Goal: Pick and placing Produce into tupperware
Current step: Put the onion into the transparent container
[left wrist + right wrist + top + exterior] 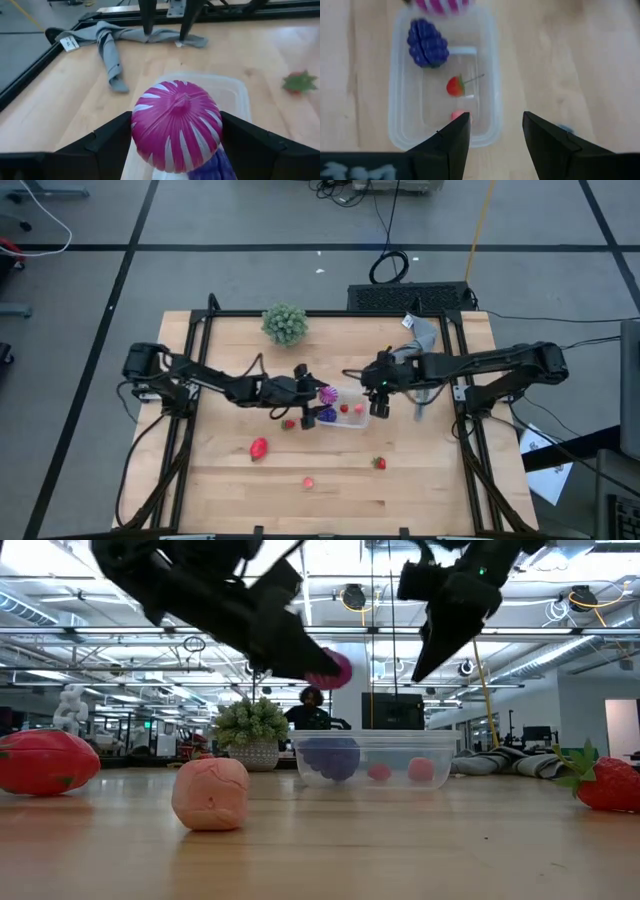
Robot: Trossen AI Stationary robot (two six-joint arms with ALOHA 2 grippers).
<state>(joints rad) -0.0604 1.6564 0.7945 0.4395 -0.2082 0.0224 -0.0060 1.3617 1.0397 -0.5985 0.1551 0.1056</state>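
the left jaws (175, 145) are closed on the magenta ball (176, 125), over the 9 o'clock end of the tupperware (345, 417). the right jaws (493, 132) hang parted and empty over its 3 o'clock end. inside lie the grape cluster (427, 42), a small strawberry (454, 86) and, it seems, a pink piece. four pieces (259, 447) remain on the tabletop (420, 480), mostly toward 6 o'clock.

A light wooden table (220, 480) carried everything. A clear container (342, 417) sat on it near the middle. Behind the container stood a green plant (285, 324) and lay a grey cloth (420, 332); in front of it lay four loose fruits: a big red one (259, 448), a pink one (308, 482) and two strawberries (379, 463).
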